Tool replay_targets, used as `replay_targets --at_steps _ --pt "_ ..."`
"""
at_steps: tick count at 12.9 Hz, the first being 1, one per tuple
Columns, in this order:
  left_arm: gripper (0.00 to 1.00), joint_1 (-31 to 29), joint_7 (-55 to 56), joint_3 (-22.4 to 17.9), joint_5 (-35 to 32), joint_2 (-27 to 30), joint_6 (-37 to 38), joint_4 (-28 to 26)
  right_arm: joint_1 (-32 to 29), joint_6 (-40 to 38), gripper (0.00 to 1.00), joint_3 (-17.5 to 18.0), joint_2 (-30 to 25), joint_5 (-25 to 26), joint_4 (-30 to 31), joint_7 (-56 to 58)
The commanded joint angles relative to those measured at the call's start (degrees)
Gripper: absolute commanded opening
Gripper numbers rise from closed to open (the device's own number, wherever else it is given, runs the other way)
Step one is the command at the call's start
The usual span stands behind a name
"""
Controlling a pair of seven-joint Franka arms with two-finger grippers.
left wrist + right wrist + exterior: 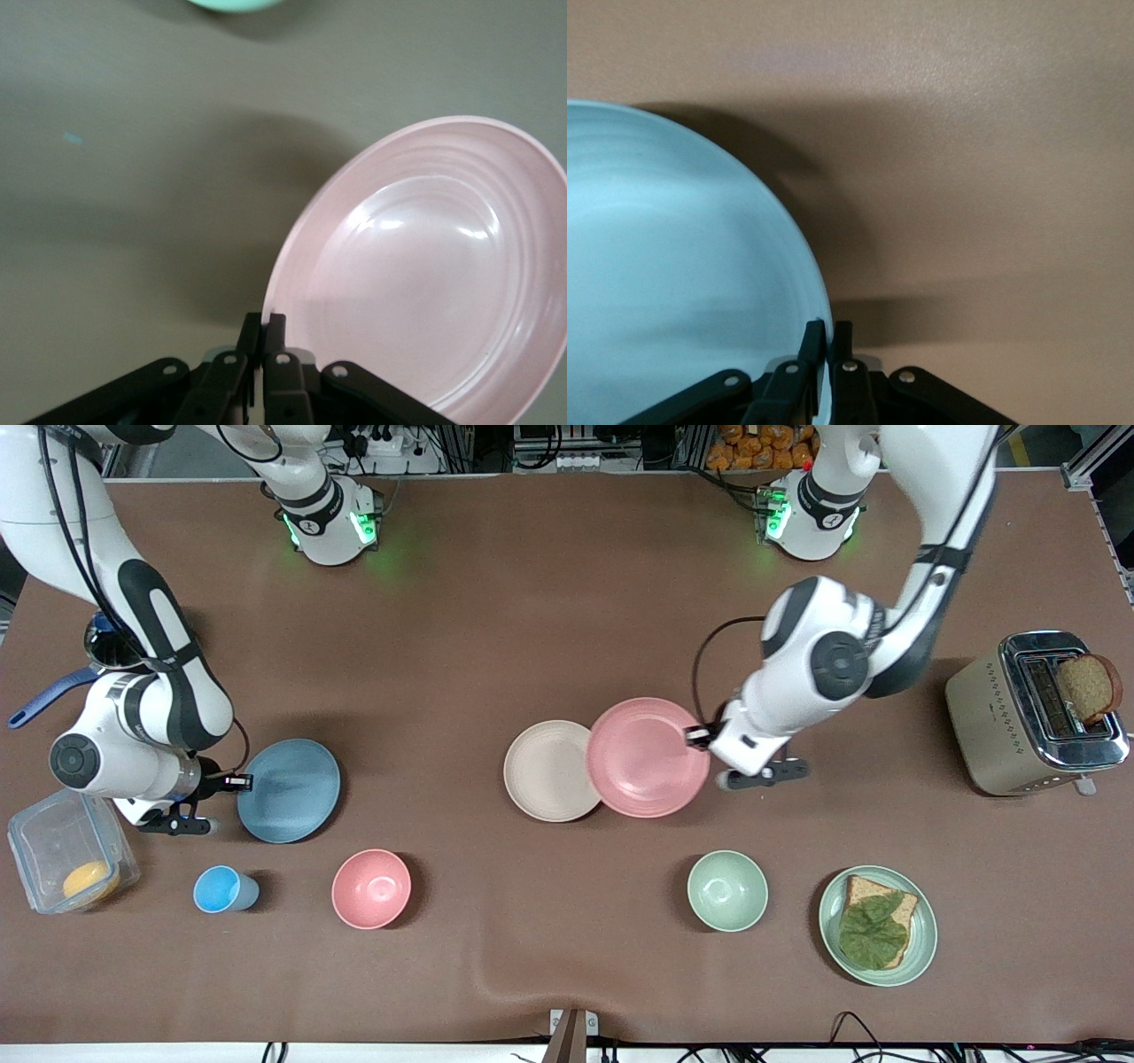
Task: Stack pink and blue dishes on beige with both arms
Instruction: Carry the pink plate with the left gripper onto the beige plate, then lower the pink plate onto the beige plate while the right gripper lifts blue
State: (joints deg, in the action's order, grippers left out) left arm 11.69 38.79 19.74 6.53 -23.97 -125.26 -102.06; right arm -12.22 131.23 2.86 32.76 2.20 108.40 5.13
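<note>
at the right arm's end of the table the right gripper [237, 783] is closing on the rim of the blue plate [290, 789], its fingers [811, 341] not yet tight on the edge with the thin rim between them. the plate is light blue, matte, flat and round with a shallow raised rim; in the right wrist view the blue plate [673, 274] shows faint rings inside and throws a shadow on the brown table [496, 620] under it. nearer the front camera stand a small blue cup [225, 889] and a deep pink bowl [371, 888].

near the middle lies the beige plate [545, 771], cream-coloured, matte, flat on the table, the same size as the others. the pink plate [647, 757] overlaps the beige plate's edge on the side toward the left arm's end, tilted and raised. it is pale pink with soft concentric rings and a glossy highlight in the left wrist view [425, 266].

the left gripper [698, 735] clamps the pink plate's rim, fingers [276, 329] closed on it, over the table just beside the beige plate.

nearer the camera sit a green bowl [727, 890] and a green plate [921, 943] with toast and a leaf. a toaster [1032, 713] stands at the left arm's end.
</note>
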Motion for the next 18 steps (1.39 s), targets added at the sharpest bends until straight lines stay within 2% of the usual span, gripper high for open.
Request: replay_targets --at_steps 1,5,10,15,18 --pt "0.00 4.65 5.93 -0.66 -1.51 -5.89 -3.30 4.68 -0.97 -0.27 0.00 1.01 0.12 0.79 -1.16 1.11" --pt "0.00 7.98 6.39 -1.01 -1.87 -10.64 -10.52 4.59 -0.97 -9.40 0.00 1.01 0.20 0.70 -7.05 1.55" --pt "0.00 9.67 6.82 -1.19 -3.36 -14.16 -15.97 4.68 -0.71 -12.39 0.00 1.27 -1.46 0.18 -7.67 1.64" --pt "0.00 9.84 6.82 -1.19 -3.81 -15.66 -18.17 4.68 -0.79 -25.12 0.00 1.36 -2.08 -2.02 -14.87 1.73" --pt "0.00 10.28 6.91 -1.19 -3.81 -15.75 -18.61 4.59 -0.70 -33.73 0.00 1.45 -2.26 -6.40 -19.26 1.82"
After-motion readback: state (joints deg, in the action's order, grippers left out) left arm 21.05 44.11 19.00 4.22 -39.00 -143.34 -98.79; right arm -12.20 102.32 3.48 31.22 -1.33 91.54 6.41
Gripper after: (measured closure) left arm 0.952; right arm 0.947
